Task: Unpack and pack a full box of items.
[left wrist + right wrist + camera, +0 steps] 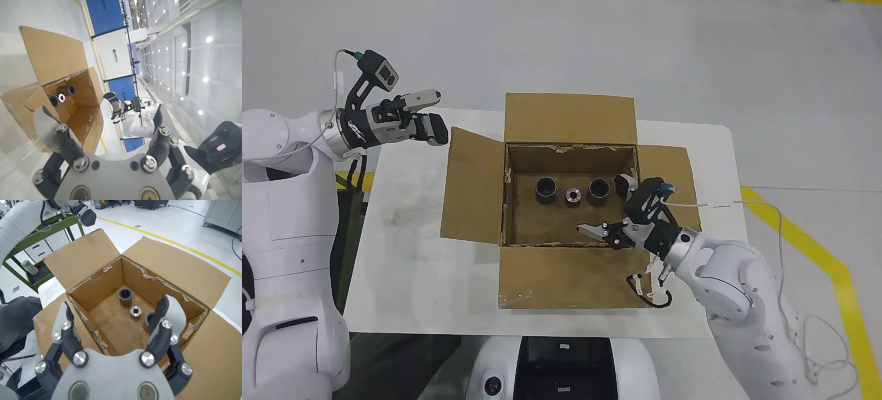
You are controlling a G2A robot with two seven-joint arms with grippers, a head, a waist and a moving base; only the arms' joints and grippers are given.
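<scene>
White worktop (402,260) carries the open box (572,118), its flaps folded out for reach. Three metal cylinders (125,298) stand in a row by its far wall, leaving the near floor bare. Your right jaws hang apart over the box's near right corner, likely lining up a descent; mind the torn rim. Your left jaws, also apart, sit clear beyond the left flap.

We see our left gripper (100,113) with its fingers (43,121) spread wide and nothing between them. Past it the cardboard box (83,89) has its flaps folded out. Deep inside, a dark cylinder (66,89) and a second dark cylinder (53,100) flank a small silver cylinder (61,97). Beyond the box hangs the right gripper (113,107).
</scene>
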